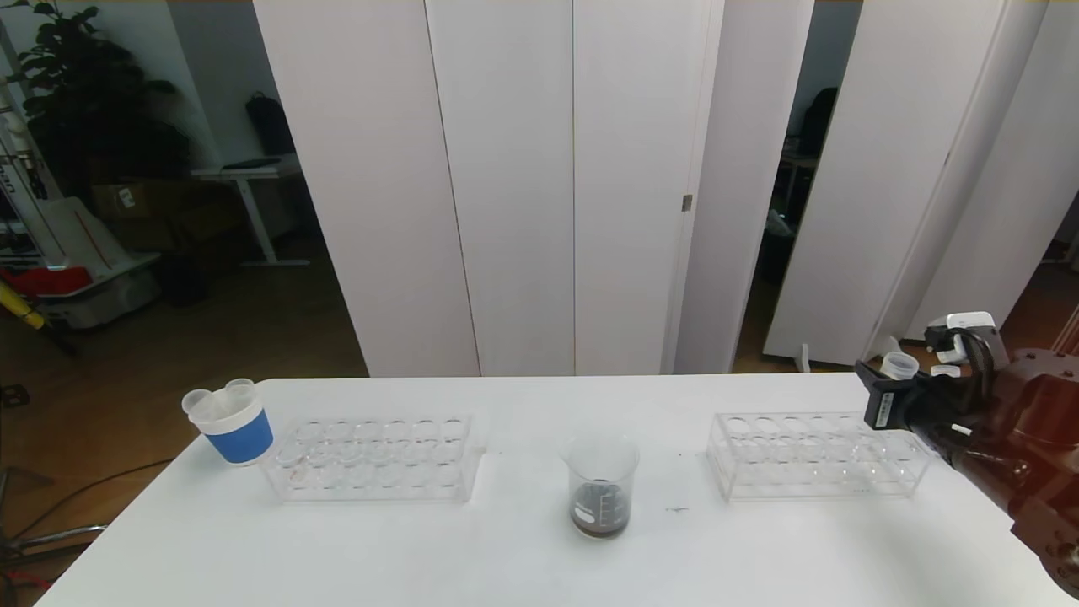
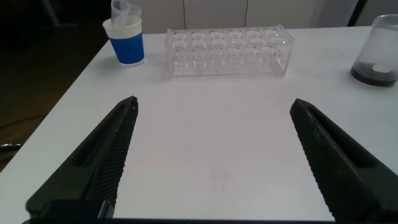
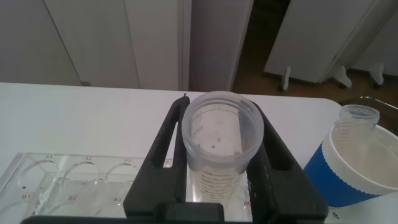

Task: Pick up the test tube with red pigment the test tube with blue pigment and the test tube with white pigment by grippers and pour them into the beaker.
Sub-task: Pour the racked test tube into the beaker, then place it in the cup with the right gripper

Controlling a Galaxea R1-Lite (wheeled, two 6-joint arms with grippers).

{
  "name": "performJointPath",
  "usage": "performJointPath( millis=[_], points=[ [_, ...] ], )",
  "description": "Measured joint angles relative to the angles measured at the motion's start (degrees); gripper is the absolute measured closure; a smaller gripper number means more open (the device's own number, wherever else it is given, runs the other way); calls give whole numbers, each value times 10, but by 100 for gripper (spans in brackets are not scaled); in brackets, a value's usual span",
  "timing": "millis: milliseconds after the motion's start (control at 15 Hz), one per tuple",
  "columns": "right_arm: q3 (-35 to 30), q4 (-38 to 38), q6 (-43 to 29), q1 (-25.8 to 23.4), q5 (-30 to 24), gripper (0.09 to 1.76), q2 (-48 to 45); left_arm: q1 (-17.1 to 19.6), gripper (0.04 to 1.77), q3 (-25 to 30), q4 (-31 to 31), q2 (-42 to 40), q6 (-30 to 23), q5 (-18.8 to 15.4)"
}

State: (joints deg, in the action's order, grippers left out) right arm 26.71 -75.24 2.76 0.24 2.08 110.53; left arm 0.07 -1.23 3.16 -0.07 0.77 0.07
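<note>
White table, folding panels behind. Beaker [image 1: 601, 487] sitting at 6 o'clock, dark mix inside. My right gripper [image 1: 906, 396] clamping emptied tube [image 3: 221, 146] at 3 o'clock over right rack [image 1: 813, 455]; steering toward blue cup [image 3: 357, 165], keeping tube upright. Left gripper [image 2: 214, 162] hanging wide open, empty.

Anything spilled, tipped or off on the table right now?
No spill or tipping visible. The beaker stands upright mid-table holding dark, murky liquid. Both racks look empty. The right gripper is shut on an empty-looking test tube above the right rack, beside a paper cup.
</note>
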Motion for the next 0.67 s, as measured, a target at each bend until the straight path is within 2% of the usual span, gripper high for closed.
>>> performJointPath(
  millis=[400, 667],
  points=[
    [160, 257, -29, -1, -5, 124, -68, 0, 6, 0, 0, 0, 0, 0],
    [261, 384, -49, 7, -25, 124, -88, 0, 6, 0, 0, 0, 0, 0]
  ],
)
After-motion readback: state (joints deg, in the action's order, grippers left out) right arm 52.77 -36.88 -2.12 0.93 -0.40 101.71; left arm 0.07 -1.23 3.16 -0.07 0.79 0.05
